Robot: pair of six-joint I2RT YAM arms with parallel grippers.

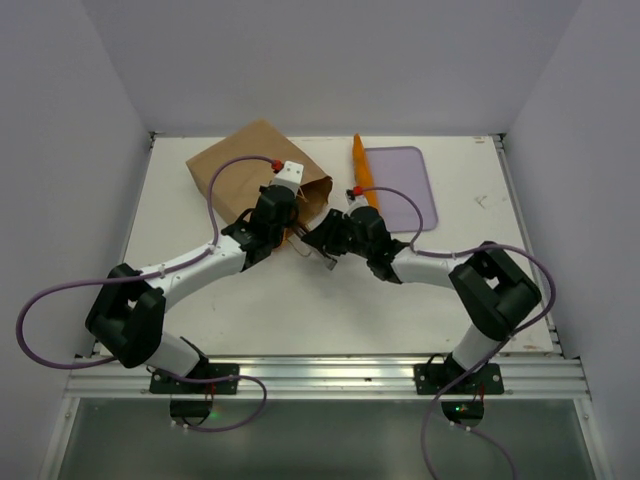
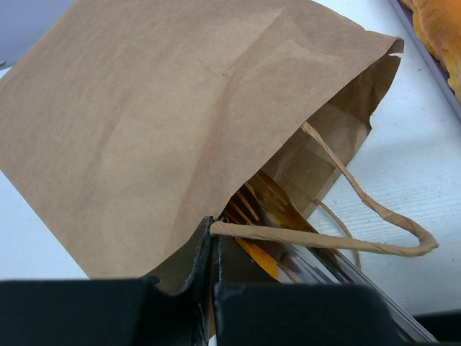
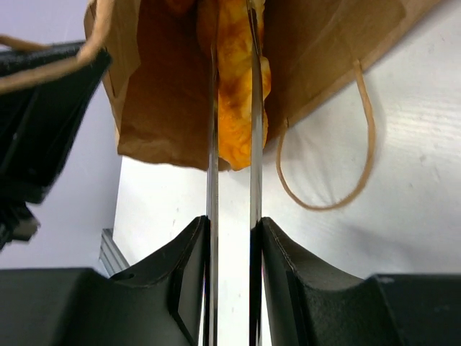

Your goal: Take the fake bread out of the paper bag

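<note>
Two sets of fingers work at the mouth of the flat brown kraft paper bag [image 1: 240,165]. The left fingers [image 2: 189,268] are clenched on its rim where a thin cord handle [image 2: 324,243] is attached, propping the mouth open. The right fingers [image 3: 302,281] squeeze a pair of long metal tongs [image 3: 253,180] held between them. Ahead of the right fingers, the tong blades clamp a glossy orange-golden toy bread piece [image 3: 234,94] at the bag's mouth, most of it inside. The step in hand looks like pulling this piece out. The next move calls for drawing the tongs straight back with the squeeze kept on, the left fingers holding the rim up, then carrying the piece to the lavender rectangular tray [image 1: 410,195] on the white tabletop [image 1: 300,310], beyond the right fingers and away from the bag. Counted: one bag with two cord handles, one pair of tongs, one tray, one long orange loaf [image 1: 360,165] already out along the tray's near-bag edge, and one piece in the tongs. Whether more lie deeper in the bag cannot be told.
</note>
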